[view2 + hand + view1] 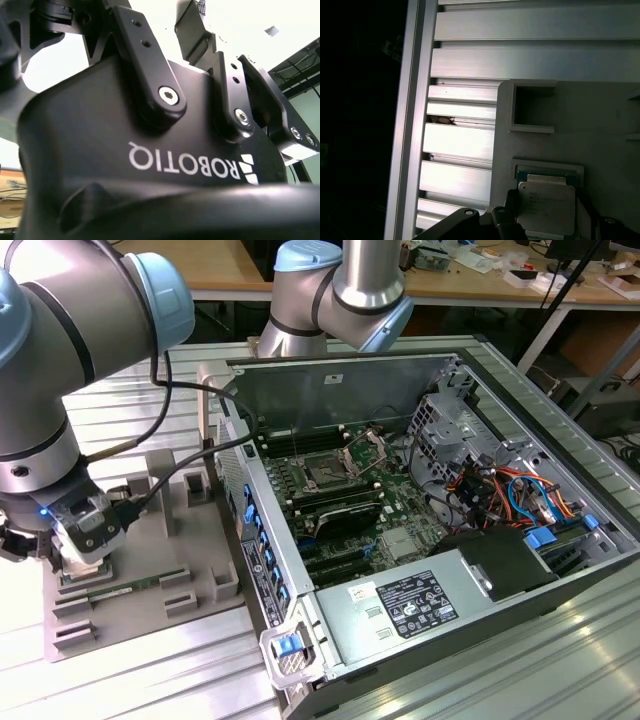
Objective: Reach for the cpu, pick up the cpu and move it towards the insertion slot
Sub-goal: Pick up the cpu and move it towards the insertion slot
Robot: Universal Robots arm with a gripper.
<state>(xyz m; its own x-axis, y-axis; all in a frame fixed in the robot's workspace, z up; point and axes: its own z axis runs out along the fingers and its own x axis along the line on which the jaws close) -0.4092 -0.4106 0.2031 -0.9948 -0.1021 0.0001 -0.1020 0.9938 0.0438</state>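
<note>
One black gripper (547,221): dark fingers (511,212) clamped on opposite edges of the small flat square silvery-topped cpu (546,200).
Chip seat: square recess of the grey plastic tray (600,130); lifted or seated, cannot tell.
Tray place: ribbed aluminium table (150,670), 9 o'clock of the open metal computer case (340,380), exterior view.
Socket: dark square metal-framed insertion slot (325,472) on the green board, 3 o'clock from the gripper, well apart.

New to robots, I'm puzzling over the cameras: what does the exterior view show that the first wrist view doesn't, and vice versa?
Exterior view: the arm, the open computer case and the insertion slot on its green board. First wrist view: the cpu close up, at a pocket of the grey tray. Both: the grey tray on the slatted metal table.
</note>
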